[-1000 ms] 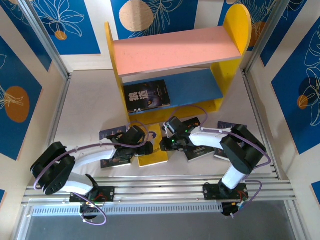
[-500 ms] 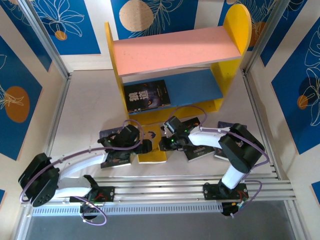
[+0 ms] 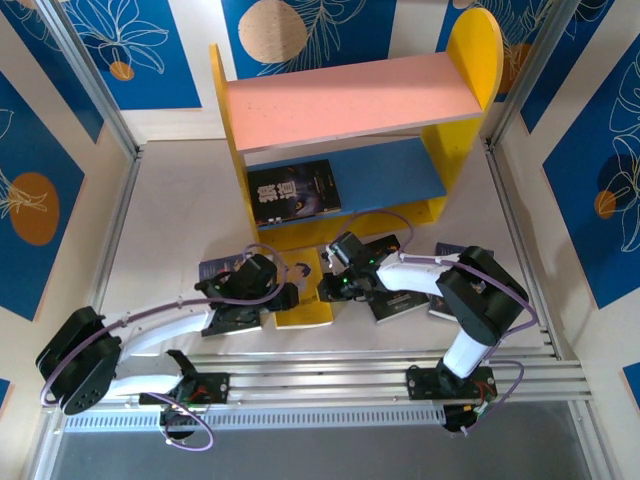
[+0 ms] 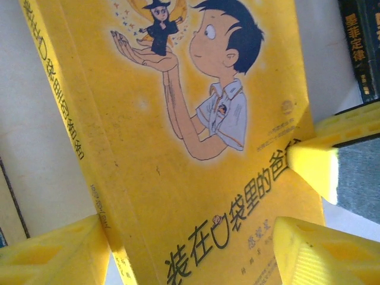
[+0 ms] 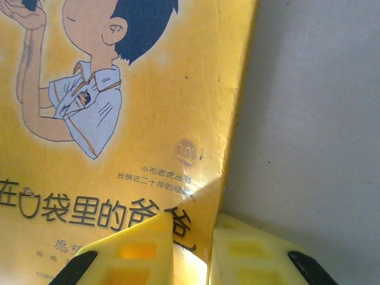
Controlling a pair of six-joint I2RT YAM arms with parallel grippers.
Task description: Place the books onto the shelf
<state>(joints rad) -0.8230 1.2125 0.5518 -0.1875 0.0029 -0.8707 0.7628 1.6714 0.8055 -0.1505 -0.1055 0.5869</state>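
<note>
The yellow book (image 3: 306, 292) lay on the table (image 3: 170, 210) just before the shelf (image 3: 476, 50). The right hand (image 5: 193, 249) was closed on its cover edge, and the left hand (image 4: 187, 255) hung open astride its spine end. The pickup seemed under way; the next move likely called for a firm two-sided grip before lifting.

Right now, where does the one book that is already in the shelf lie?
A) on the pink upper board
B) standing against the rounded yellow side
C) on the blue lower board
C: the black book lies cover up at the left end of the blue lower board of the shelf.
</note>
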